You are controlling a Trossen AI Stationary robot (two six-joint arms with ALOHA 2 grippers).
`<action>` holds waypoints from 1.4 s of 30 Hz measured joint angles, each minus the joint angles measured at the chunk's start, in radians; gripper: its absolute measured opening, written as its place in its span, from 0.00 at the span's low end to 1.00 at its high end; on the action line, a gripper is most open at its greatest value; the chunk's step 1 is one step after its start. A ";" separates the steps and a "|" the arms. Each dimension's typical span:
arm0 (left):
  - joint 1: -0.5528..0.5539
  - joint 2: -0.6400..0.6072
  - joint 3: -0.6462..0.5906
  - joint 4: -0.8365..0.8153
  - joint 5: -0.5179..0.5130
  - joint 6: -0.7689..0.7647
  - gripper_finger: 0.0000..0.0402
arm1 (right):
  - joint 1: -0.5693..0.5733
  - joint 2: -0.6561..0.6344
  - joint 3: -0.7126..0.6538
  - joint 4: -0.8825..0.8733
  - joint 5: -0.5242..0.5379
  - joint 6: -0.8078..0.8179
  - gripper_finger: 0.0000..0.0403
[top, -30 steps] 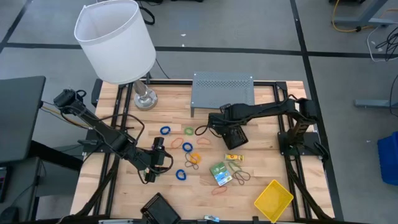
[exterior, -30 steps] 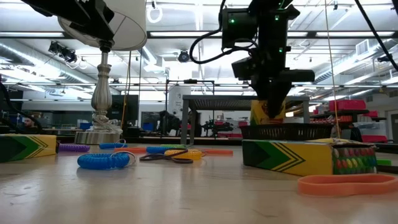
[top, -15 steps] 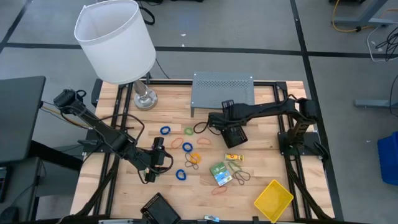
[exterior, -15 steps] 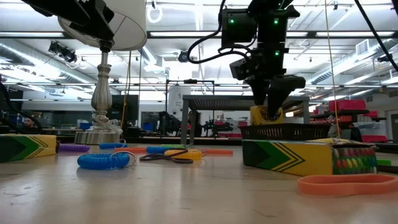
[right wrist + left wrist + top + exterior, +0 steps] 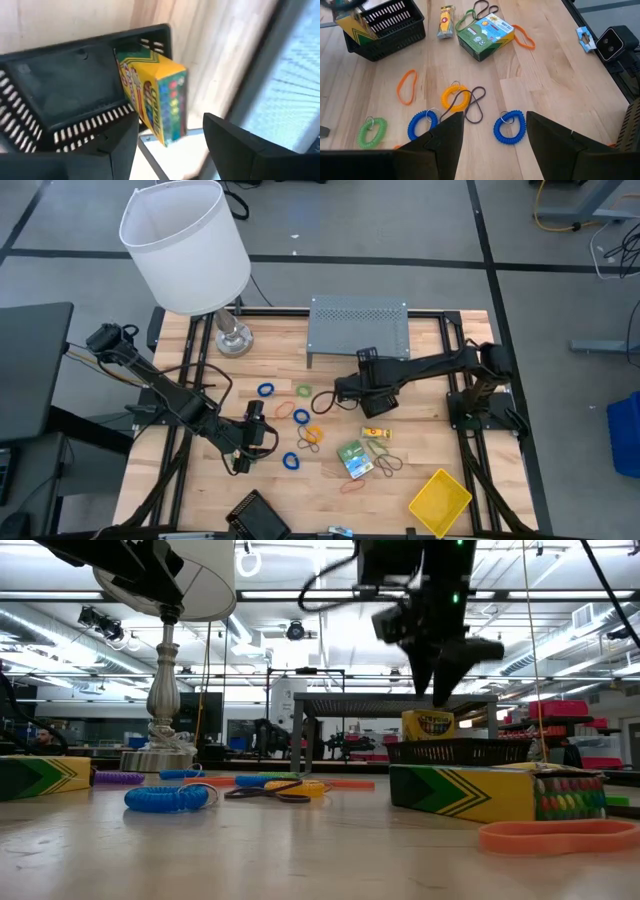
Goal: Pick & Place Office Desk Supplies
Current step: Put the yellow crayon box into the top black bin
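**Crayon box sits in the mesh tray, right jaws parted above it**

Crayon box [image 5: 152, 95] stands on end against one wall of the black mesh tray [image 5: 60, 95], yellow and green, its printed row of coloured crayons facing the right wrist camera. The right gripper [image 5: 440, 665] hangs above that tray, jaws released and holding nothing; in the right wrist view the box lies between the two dark fingers [image 5: 115, 145] but beyond their tips, clear of both. From table height the box's yellow top [image 5: 432, 724] pokes up over the tray rim [image 5: 460, 751], with the gripper just above it.

On the high view the right gripper [image 5: 352, 390] sits near the middle of the desk [image 5: 420, 450], in front of the grey perforated shelf [image 5: 358, 328].

Over on the left, the left gripper [image 5: 262, 430] hovers high beside the loose loops, jaws parted and empty. Past its fingers [image 5: 440, 145] lie a blue coil [image 5: 510, 127], a second blue coil [image 5: 422, 125], a yellow coil [image 5: 456, 97], a green coil [image 5: 371, 132], an orange band [image 5: 406, 86] and a dark band [image 5: 476, 103].

Farther along sit a second crayon box [image 5: 485, 36], lying flat with an orange band [image 5: 524, 37] beside it, and a small yellow packet [image 5: 445, 21]. A yellow tray [image 5: 440, 500] rests near the desk's front right corner, a black tray [image 5: 258, 515] at the front edge, and the white-shaded lamp [image 5: 185, 245] stands at the back left.
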 joint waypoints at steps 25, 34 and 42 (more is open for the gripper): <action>-0.001 0.044 0.000 0.058 0.020 0.030 0.55 | 0.491 0.166 0.131 0.240 -0.442 0.355 0.57; -0.001 0.089 0.000 0.107 0.035 0.038 0.55 | 0.593 0.267 0.131 0.250 -0.188 0.492 0.57; 0.000 0.089 0.000 0.108 0.034 0.031 0.55 | 0.617 0.329 0.131 0.238 -0.112 0.495 0.57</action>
